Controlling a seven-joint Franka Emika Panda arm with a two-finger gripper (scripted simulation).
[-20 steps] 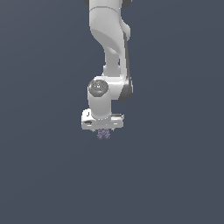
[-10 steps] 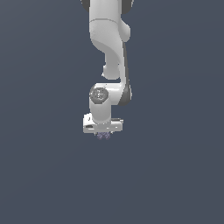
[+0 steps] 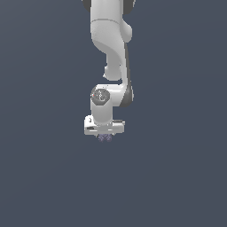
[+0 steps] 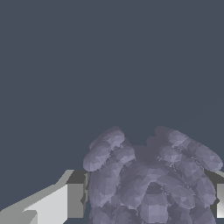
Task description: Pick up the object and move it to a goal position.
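The light is even and soft in both views, as in a plain render, and no lamp shows. The white arm [image 3: 108,48] is bright on its upper faces and grey on its lower sides, so the light seems to come from above. It has no strong glare. The dark blue-grey background [image 3: 40,177] is flat, and I see no clear cast shadow on it. The exterior view is a little soft and coarse. In the wrist view the lumpy purplish-grey object [image 4: 151,179] shows blocky facets with gentle shading, and its edges are sharp enough.
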